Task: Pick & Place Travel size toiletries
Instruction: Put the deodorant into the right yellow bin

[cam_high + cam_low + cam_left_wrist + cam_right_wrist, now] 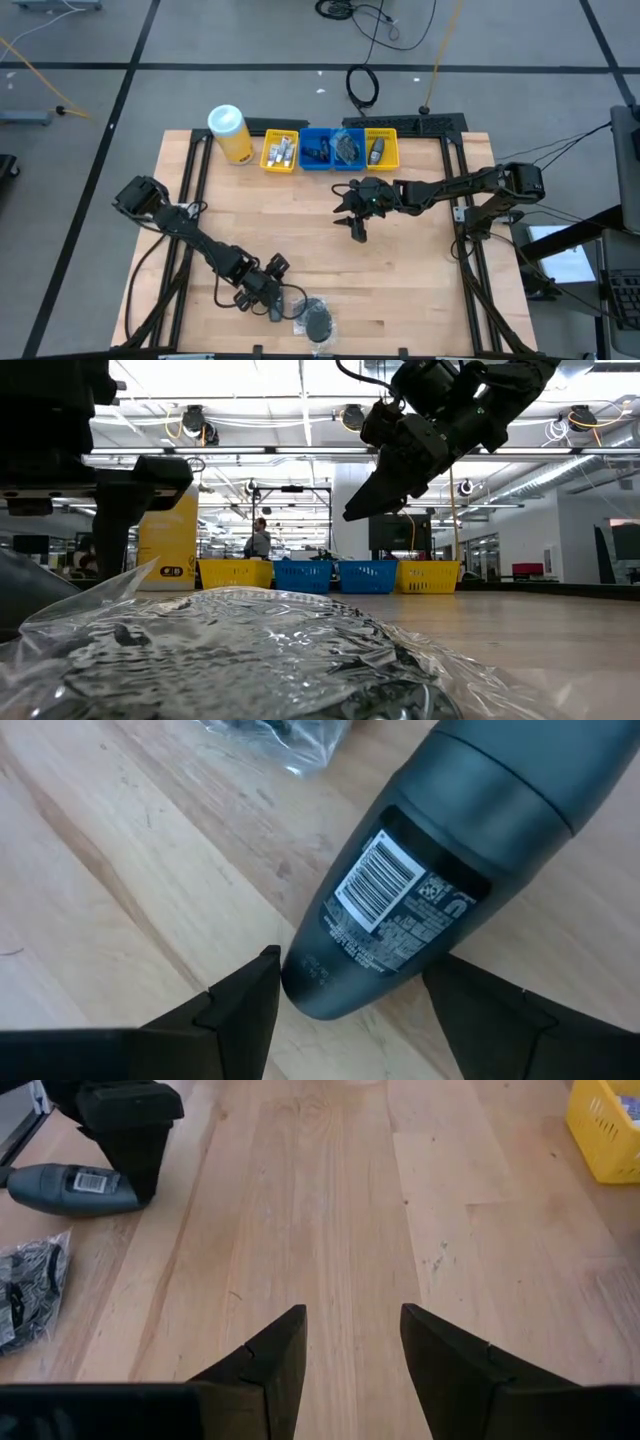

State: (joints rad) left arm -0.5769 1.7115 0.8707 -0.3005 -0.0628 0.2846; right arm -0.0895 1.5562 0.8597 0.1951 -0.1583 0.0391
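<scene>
Left hand point(350, 1010): fingers apart, straddling the grey bottle point(440, 870), which lies on the desk point(420, 290) near its front edge beside a bagged puff point(318, 318). Right hand point(350, 1350): fingers apart, empty, above desk centre.

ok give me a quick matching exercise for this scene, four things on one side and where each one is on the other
Things:
1. dark grey bottle
2. yellow canister
3. clear plastic packet
4. right gripper

Places:
A. table's near edge
B. between the left gripper's open fingers
C. in the air over mid-table, empty
D. left of the row of bins

Pairs: 1-B, 2-D, 3-A, 4-C
</scene>
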